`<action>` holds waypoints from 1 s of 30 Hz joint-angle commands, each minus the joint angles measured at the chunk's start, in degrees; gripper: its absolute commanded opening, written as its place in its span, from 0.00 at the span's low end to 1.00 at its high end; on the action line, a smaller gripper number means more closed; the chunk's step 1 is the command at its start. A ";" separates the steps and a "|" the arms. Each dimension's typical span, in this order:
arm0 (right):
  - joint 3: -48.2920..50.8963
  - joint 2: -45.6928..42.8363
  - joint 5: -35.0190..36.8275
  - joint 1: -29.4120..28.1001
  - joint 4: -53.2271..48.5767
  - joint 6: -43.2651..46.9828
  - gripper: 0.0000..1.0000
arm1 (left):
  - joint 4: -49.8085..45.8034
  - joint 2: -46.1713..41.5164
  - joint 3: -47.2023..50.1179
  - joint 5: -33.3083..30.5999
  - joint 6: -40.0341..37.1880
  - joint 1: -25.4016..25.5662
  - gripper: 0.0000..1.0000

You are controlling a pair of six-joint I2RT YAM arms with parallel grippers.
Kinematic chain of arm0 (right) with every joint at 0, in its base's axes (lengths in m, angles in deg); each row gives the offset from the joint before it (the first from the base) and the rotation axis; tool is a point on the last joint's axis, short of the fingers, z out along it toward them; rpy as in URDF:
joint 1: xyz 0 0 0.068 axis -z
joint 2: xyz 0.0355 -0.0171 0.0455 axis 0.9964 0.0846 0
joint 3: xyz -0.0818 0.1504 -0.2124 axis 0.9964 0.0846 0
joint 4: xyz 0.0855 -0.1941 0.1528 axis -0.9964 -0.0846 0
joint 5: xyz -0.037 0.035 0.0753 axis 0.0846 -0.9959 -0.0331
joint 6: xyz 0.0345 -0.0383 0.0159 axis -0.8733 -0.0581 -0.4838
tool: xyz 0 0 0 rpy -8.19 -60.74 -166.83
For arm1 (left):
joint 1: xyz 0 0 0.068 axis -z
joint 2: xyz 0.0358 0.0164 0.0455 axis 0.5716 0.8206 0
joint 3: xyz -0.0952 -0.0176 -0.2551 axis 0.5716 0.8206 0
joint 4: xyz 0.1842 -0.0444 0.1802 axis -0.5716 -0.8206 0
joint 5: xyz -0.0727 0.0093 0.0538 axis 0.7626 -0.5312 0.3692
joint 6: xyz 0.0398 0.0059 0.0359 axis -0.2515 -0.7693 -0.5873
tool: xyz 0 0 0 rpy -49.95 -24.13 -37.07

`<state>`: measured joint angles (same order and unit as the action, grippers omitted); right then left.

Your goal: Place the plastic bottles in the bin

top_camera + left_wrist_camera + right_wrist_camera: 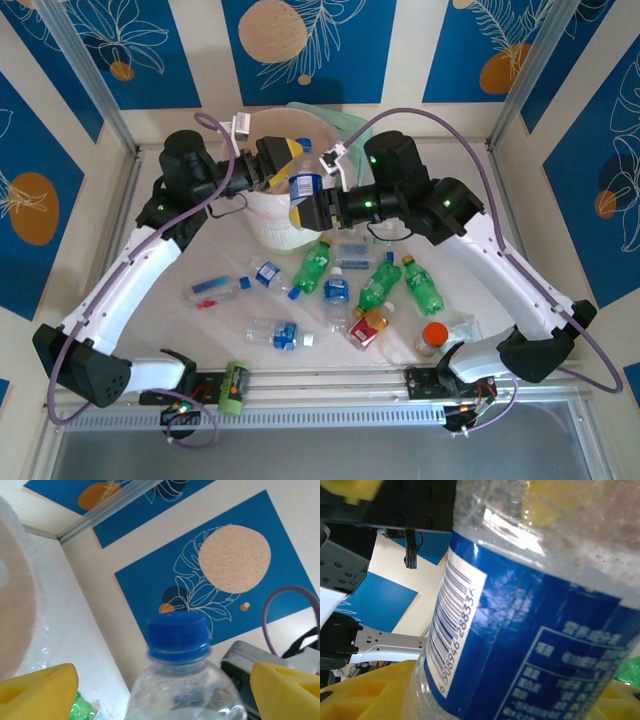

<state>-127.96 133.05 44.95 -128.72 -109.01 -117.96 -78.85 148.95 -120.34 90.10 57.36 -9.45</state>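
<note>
The right hand (303, 207) reaches in from 3 o'clock and is closed on a clear blue-labelled bottle (304, 185), holding it over the bin (272, 228). From the right wrist, the bottle's label and barcode (455, 630) sit very close to the lens. A yellow pad (375, 690) presses against the bottle's lower side.

The left hand (288, 165) comes in from 9 o'clock at the same bottle, with its jaws spread wide. From the left wrist, its two yellow fingers (35, 690) stand on either side of the bottle's shoulder. A gap shows on each side, so they do not touch it. The blue cap (178, 635) rises between them. The pinkish bag (12, 605) of the bin lies at that view's 9 o'clock edge.

The bin stands at 12 o'clock on the desk (190, 250), largely covered by both hands.

The other bottles lie loose on the desk toward 6 o'clock from the bin. Three green bottles (313, 265) are spread from centre toward 4 o'clock. Several clear blue-labelled ones (336, 290) lie among them and out toward 7 o'clock. One bottle with a red-yellow label (368, 325) lies near 5 o'clock. Just beside it, toward 4 o'clock, stands an orange-capped container (432, 338).
</note>
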 commanded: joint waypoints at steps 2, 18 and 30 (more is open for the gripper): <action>-2.38 0.66 -0.10 -0.54 -0.52 1.41 0.59 | 5.65 0.60 -1.12 5.58 1.95 0.43 0.89; -5.93 3.64 2.90 -1.52 -1.41 2.13 0.59 | 4.72 0.96 0.99 9.05 2.09 0.86 0.85; -8.05 5.33 3.92 -1.52 -1.69 2.05 0.59 | 2.28 1.35 0.91 9.73 0.44 1.31 0.74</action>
<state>-133.60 137.90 48.32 -129.83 -110.41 -116.91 -76.51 150.30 -119.55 98.20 59.32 -8.79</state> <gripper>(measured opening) 0.595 0.747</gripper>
